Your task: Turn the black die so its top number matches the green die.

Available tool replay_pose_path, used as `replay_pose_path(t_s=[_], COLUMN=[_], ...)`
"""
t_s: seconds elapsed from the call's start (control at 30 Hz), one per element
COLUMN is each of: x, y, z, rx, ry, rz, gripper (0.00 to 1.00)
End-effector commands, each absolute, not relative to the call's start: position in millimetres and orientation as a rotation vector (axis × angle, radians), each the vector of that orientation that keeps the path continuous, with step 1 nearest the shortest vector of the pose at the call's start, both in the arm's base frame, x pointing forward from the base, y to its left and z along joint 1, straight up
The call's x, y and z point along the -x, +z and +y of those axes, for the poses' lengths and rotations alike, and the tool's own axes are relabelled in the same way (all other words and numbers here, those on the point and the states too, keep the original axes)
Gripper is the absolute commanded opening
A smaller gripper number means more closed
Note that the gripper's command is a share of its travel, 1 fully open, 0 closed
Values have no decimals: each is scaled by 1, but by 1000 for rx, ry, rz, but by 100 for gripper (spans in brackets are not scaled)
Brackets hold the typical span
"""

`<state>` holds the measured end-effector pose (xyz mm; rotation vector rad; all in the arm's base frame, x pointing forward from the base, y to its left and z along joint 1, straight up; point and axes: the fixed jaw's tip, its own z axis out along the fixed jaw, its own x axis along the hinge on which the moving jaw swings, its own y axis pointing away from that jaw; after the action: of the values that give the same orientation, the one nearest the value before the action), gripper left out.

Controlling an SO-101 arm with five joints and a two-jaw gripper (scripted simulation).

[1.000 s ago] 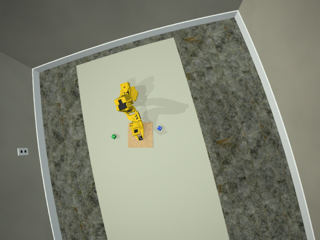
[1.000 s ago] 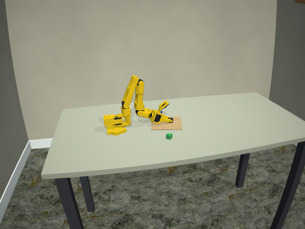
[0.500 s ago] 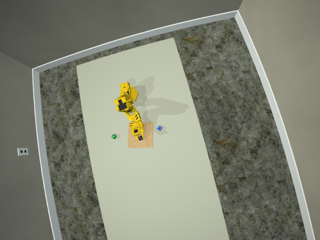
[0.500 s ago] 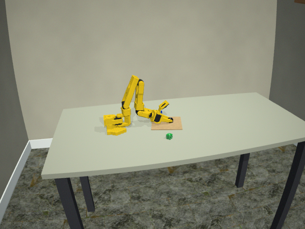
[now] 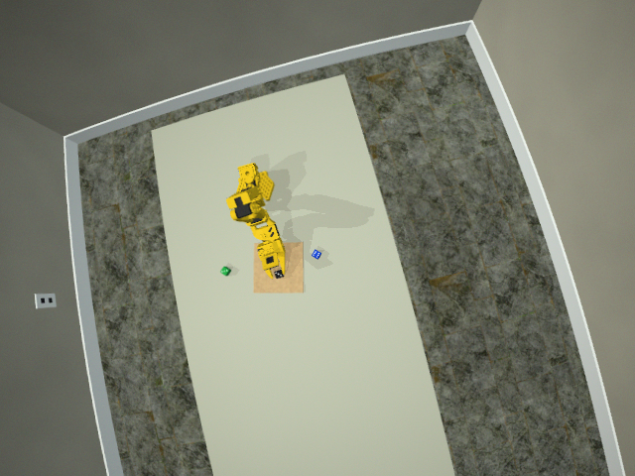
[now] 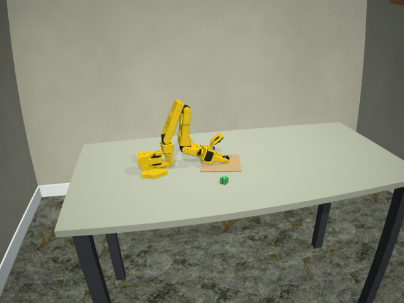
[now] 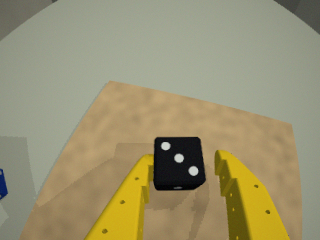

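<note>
Now the gripper (image 7: 182, 190) is released, jaws parted either side of the black die (image 7: 178, 163), which sits directly ahead on the mat (image 7: 80, 180), three up.

Black die (image 7: 178, 163) sits flat on the tan mat (image 7: 100, 134), three pips up; green die (image 6: 223, 180) lies off-mat

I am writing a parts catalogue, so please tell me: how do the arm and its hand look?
The arm is bright yellow and made of boxy links, with black blocks at the joints. The hand has two long yellow fingers that taper toward the tips, each with a row of small dark holes. No cables or markings show.
</note>
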<state>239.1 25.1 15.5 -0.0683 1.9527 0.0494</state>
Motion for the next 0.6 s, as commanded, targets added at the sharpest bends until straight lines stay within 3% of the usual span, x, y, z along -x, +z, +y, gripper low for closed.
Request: replay_pose_path(t_s=[0.0, 0.27, 0.57], x=[-244, -244, -244], y=[24, 24, 24], z=[25, 25, 25], rx=[59, 60, 60], ry=[51, 51, 51], rz=[1905, 1905, 1905], gripper=[20, 28, 29])
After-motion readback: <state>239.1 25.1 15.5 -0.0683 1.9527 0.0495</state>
